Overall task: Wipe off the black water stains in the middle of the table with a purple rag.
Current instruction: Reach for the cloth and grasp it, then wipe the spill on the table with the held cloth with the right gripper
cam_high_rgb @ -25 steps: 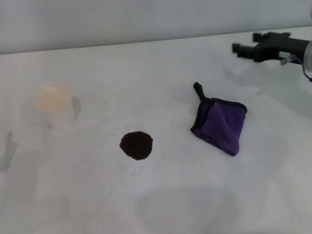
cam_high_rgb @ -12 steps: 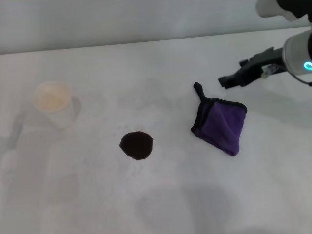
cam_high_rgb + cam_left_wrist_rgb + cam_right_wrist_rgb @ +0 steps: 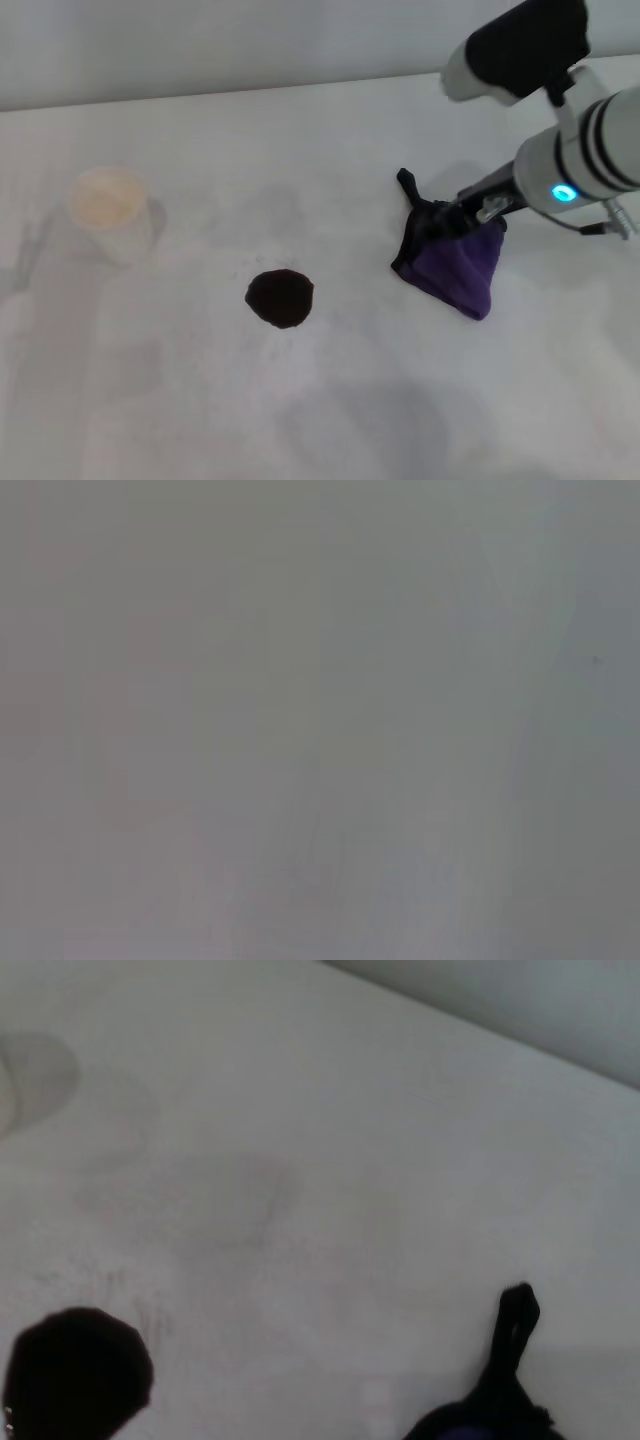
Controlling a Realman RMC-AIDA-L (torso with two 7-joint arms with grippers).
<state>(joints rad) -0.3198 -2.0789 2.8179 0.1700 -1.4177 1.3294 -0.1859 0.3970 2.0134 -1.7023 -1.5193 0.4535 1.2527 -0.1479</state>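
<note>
The purple rag (image 3: 462, 268) lies on the white table (image 3: 300, 140) right of centre, its black loop strap (image 3: 406, 184) pointing to the far side. The black water stain (image 3: 280, 298) is one round dark blot to the rag's left. My right gripper (image 3: 447, 218) is down at the rag's far upper edge and covers that edge. The right wrist view shows the stain (image 3: 75, 1375) and the strap (image 3: 518, 1325) with a sliver of the rag (image 3: 470, 1430) at the picture's border. The left gripper is out of view; the left wrist view shows only plain grey.
A white paper cup (image 3: 108, 208) stands at the left of the table, well away from the stain. The table's far edge meets a grey wall (image 3: 250, 40). Grey shadows lie on the tabletop near the front.
My right arm has come in from the far right and down to the left, from above the table onto the rag's upper edge. The stain and cup have not moved.
</note>
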